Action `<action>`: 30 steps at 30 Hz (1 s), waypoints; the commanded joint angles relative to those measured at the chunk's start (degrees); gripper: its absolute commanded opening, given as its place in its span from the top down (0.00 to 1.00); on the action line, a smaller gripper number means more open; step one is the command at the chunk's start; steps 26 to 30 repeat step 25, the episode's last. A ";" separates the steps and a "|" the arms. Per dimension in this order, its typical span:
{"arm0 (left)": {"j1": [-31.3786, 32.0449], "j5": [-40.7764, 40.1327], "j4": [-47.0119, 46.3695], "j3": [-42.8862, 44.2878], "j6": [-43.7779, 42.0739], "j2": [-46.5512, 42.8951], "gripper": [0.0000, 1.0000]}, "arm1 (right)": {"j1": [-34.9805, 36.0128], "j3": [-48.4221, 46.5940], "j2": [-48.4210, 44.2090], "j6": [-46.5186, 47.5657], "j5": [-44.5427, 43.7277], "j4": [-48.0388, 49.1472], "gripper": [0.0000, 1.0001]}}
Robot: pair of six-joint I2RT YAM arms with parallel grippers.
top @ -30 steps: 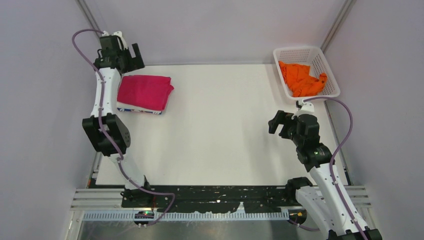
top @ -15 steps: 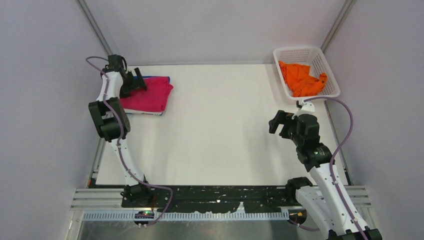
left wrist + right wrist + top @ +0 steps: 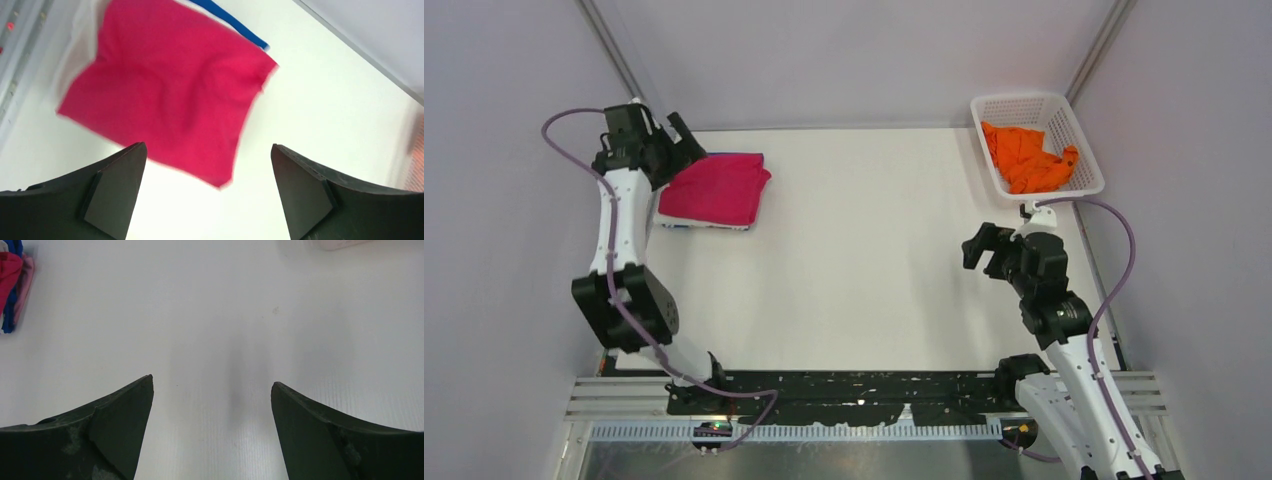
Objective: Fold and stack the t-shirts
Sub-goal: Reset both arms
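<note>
A folded magenta-pink t-shirt [image 3: 717, 188] lies on top of a stack at the table's back left, with blue and white edges [image 3: 686, 223] showing under it. In the left wrist view the magenta shirt [image 3: 165, 85] has a blue edge [image 3: 235, 24] behind it. My left gripper [image 3: 682, 140] is open and empty, raised over the stack's back left corner. An orange t-shirt [image 3: 1024, 157] lies crumpled in the white basket [image 3: 1084, 140]. My right gripper [image 3: 980, 245] is open and empty over bare table. The stack's edge [image 3: 14, 285] shows in the right wrist view.
The basket stands at the back right corner, its foot [image 3: 340, 244] just in the right wrist view. Grey walls close the table on three sides. The arms' black base rail [image 3: 854, 390] runs along the near edge.
My left gripper dipped onto the magenta shirt, then lifted off and back to the left. It stays open. The right arm has hardly moved.
</note>
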State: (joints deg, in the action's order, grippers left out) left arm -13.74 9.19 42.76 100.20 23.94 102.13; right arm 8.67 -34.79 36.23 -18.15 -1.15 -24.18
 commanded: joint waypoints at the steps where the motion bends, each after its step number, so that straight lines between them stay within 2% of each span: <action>1: 2.67 3.26 -14.81 -23.12 6.42 -20.89 0.01 | 0.00 -1.24 -2.71 -0.81 0.36 1.28 0.05; 3: 5.14 3.97 -20.57 -35.07 9.87 -29.02 0.01 | -0.05 -0.91 -3.19 -1.31 -0.27 1.23 0.05; 5: 10.36 3.28 -24.43 -44.51 9.55 -35.60 0.01 | -0.04 -0.50 -3.80 -2.14 -1.80 0.74 0.05; 9: 27.84 -11.85 -27.24 -58.95 7.42 -47.83 0.01 | -0.06 2.00 -5.41 -3.37 -4.79 1.10 0.05; 11: 33.19 -13.35 -31.28 -67.26 7.64 -52.81 0.01 | 0.02 4.16 -6.37 -3.90 -5.03 2.51 0.04; 13: 35.41 -13.41 -35.20 -72.67 7.82 -56.50 0.01 | 0.01 6.27 -7.02 -4.86 -5.67 3.79 0.05; 19: 35.97 -12.66 -36.38 -74.49 6.02 -62.02 0.01 | 0.02 10.79 -7.80 -6.70 -8.63 5.95 0.05; 30: 35.97 -13.78 -35.34 -74.80 4.93 -62.99 0.01 | -0.04 10.86 -8.83 -6.46 -10.24 5.35 0.05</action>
